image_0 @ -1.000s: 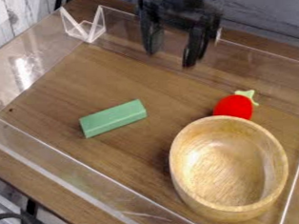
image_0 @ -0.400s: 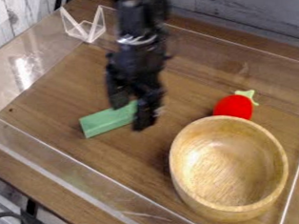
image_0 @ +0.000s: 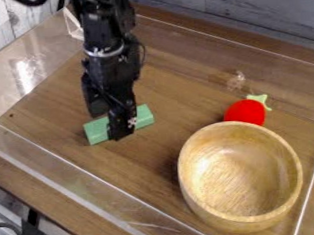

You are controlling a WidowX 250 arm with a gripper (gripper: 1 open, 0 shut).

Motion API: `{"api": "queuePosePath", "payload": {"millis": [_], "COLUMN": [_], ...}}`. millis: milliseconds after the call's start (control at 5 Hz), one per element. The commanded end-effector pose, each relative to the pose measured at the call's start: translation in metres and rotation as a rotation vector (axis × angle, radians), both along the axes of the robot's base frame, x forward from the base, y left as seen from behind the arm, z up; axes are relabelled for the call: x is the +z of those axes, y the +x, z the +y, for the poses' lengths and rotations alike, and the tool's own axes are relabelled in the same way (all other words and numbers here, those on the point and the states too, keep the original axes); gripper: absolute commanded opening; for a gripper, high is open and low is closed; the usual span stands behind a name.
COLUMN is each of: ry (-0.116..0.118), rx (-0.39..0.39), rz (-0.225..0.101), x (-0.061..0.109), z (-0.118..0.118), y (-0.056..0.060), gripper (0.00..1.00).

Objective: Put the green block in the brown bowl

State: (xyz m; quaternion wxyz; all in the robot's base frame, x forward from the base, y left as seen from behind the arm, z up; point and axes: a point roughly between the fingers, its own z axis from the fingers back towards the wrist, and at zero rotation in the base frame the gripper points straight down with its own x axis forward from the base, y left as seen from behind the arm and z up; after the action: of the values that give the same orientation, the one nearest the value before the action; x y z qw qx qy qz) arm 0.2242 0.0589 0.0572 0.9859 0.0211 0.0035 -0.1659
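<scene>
The mint-green block (image_0: 141, 116) lies flat on the wooden tabletop at centre left, partly covered by my gripper; its right end and its left end show. My black gripper (image_0: 108, 114) points straight down right over the block, open, with its fingers (image_0: 120, 126) standing at the block's sides. Whether the fingers touch the block I cannot tell. The large light-brown wooden bowl (image_0: 240, 175) sits at the lower right, with nothing inside it.
A red round toy with a light green tip (image_0: 248, 110) lies just above the bowl's rim. A low clear plastic wall (image_0: 71, 195) runs around the wooden surface. A clear plastic piece (image_0: 71, 23) stands at the back left.
My gripper has swept from the back centre down and to the left, rolling as it went, and now stands over the green block. The block, bowl and toy have stayed put.
</scene>
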Motion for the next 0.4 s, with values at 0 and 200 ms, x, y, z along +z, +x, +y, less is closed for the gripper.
{"api": "queuePosePath", "payload": {"millis": [0, 200], "ry": [0.023, 0.014], "rx": [0.071, 0.033], "rz": [-0.074, -0.084], "x": [0.0059, 0.0016], "z": [0.0021, 0.0120], "y": [0.0126, 0.0160], "gripper": [1.00, 1.00]}}
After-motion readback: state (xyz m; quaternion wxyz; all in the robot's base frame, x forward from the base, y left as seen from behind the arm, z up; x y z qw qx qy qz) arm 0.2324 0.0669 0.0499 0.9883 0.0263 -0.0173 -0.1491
